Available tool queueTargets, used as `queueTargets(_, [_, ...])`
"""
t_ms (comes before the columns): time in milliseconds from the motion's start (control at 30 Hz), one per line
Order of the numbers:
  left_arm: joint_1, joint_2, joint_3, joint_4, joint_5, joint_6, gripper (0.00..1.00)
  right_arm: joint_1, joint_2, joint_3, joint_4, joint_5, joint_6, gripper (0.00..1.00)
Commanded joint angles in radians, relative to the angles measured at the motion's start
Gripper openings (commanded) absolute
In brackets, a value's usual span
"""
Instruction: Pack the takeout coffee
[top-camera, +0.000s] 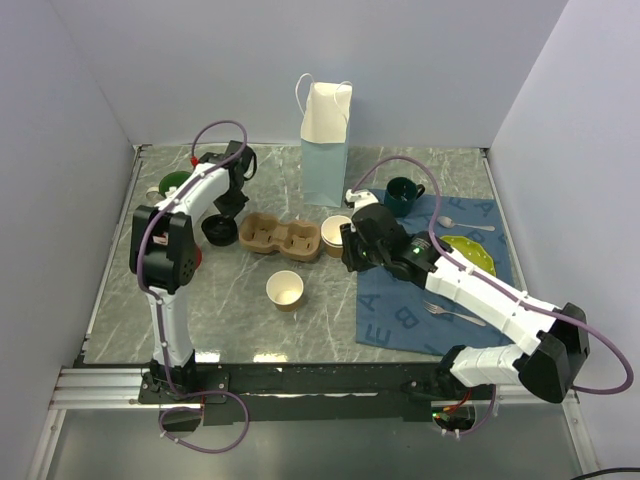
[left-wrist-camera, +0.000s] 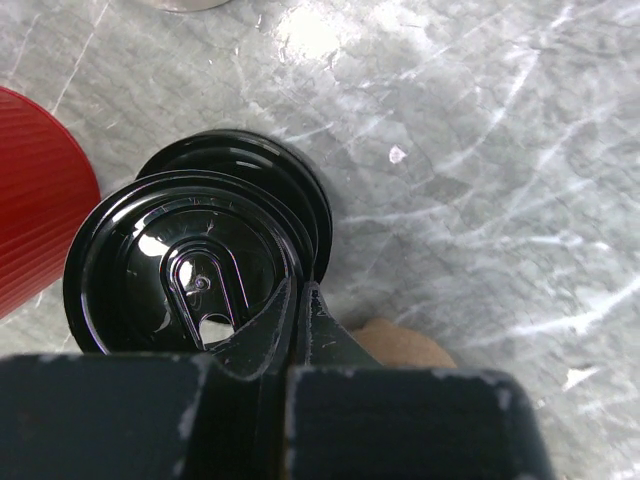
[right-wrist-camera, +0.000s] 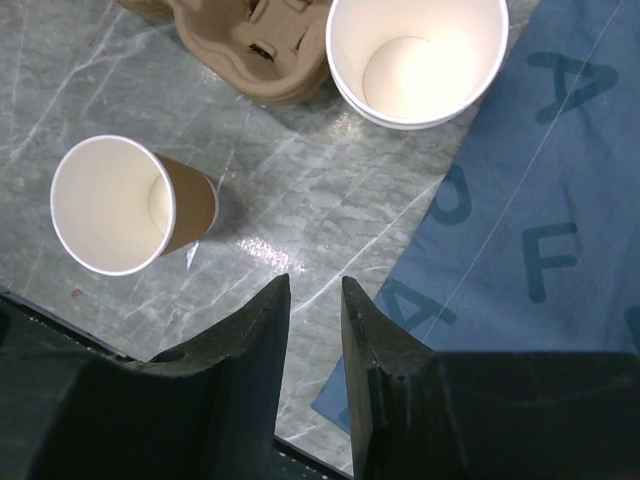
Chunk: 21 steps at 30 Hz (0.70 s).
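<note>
marble table (top-camera: 250, 325); kraft cups (top-camera: 285, 290) bare inside; left fingers (left-wrist-camera: 268, 322) pinch black lid (left-wrist-camera: 170, 262)

One camera sits high behind my bases and looks down on the whole table (top-camera: 230, 320). My left wrist camera looks down past my left pincer (left-wrist-camera: 292, 305), very near the black lid (left-wrist-camera: 190, 265) at its tips. My right wrist camera rides higher above my right pincer (right-wrist-camera: 315, 300). The cup carrier (right-wrist-camera: 250, 45) and paper cup (right-wrist-camera: 115, 205) ahead of it also show from overhead.

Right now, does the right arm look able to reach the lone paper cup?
Probably yes: its jaws stand open and empty, with only bare marble between them and the cup.
</note>
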Motion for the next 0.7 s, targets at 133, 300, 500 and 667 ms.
queueTargets(133, [-0.008, -0.156, 0.080, -0.056, 0.057, 0.042, 0.01, 0.006, 0.012, 0.101, 0.059, -0.058, 0.012, 0.35])
queueTargets(300, [-0.009, -0.246, 0.074, 0.013, 0.250, 0.172, 0.01, -0.007, 0.011, 0.120, 0.152, -0.166, 0.085, 0.35])
queueTargets(500, [-0.009, -0.478, -0.070, 0.285, 0.631, 0.222, 0.01, -0.075, 0.002, 0.092, 0.377, -0.374, 0.226, 0.41])
queueTargets(667, [-0.015, -0.651, -0.251, 0.527, 0.921, 0.108, 0.01, -0.152, -0.040, 0.041, 0.582, -0.508, 0.286, 0.48])
